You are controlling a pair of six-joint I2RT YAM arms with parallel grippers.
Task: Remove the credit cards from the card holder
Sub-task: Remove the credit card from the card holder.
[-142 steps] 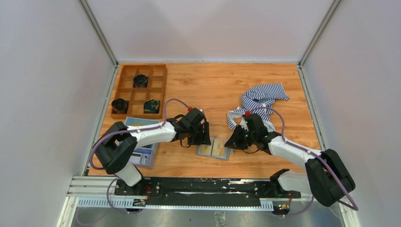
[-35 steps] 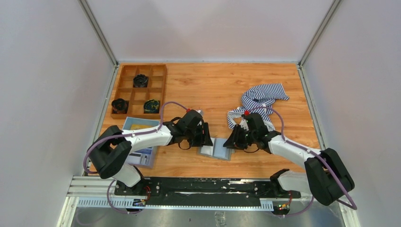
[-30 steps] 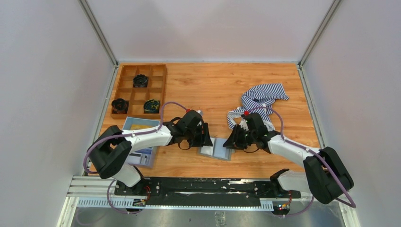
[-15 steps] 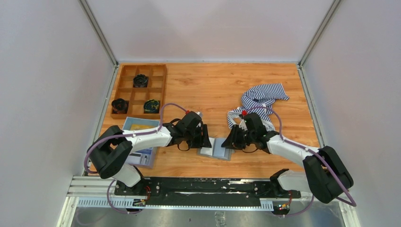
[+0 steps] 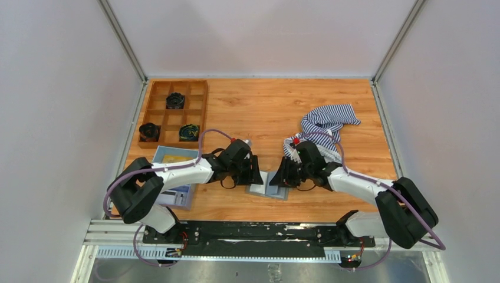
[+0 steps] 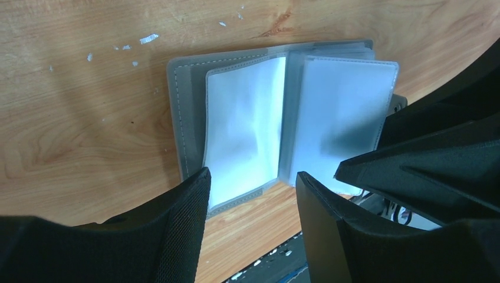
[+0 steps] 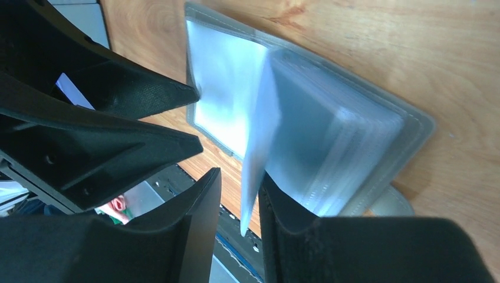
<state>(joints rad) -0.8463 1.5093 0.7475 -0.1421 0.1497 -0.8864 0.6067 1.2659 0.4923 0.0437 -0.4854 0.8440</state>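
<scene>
The grey card holder (image 5: 268, 187) lies open on the wood table between my two grippers. It shows pale blue-grey clear sleeves in the left wrist view (image 6: 244, 127) and in the right wrist view (image 7: 330, 135). No card shows in the sleeves. One tan-yellow credit card (image 5: 174, 158) lies in the blue tray. My left gripper (image 5: 255, 175) is open and empty over the holder's left edge (image 6: 252, 175). My right gripper (image 5: 282, 177) is at the holder's right side, with narrowly parted jaws (image 7: 239, 175). One raised sleeve page (image 7: 256, 147) stands between them, against the right finger.
A blue tray (image 5: 177, 194) sits at the left, under the left arm. A wooden compartment tray (image 5: 154, 112) with black round parts stands at the back left. A striped cloth (image 5: 327, 121) lies behind the right arm. A black rail runs along the near edge.
The tan cards seen in the open holder 4.7 s ago no longer show there. My right gripper has moved left onto the holder and a sleeve page now stands up. The left gripper has barely moved.
</scene>
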